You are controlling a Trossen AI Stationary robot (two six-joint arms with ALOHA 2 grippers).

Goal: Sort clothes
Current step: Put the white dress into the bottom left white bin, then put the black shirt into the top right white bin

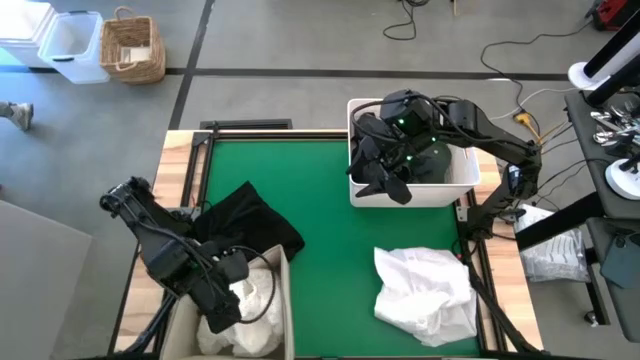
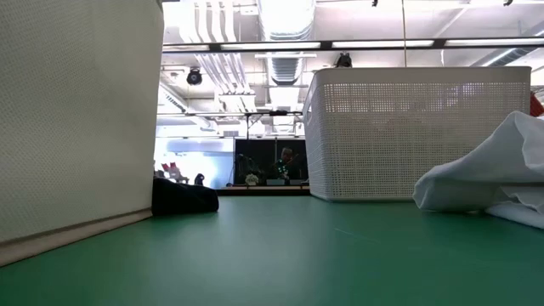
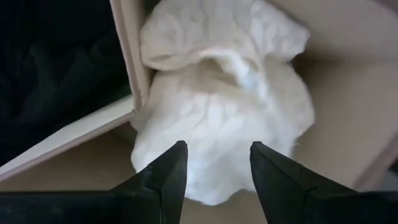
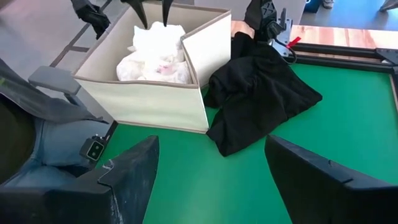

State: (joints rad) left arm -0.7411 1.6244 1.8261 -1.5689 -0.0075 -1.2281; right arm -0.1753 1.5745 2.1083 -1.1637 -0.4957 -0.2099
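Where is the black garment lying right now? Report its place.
In the high view the black garment lies on the green table, left of centre, spilling against the outside of the beige fabric bin, which holds a white garment.

One camera looks straight down on my desk [image 1: 330,220], another skims its surface, and my wrist cameras (left close, right farther) both see the beige bin [image 4: 149,93].

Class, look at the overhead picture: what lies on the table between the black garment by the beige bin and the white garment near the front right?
Nothing: in the high view, only bare green mat separates the black garment from the white garment.
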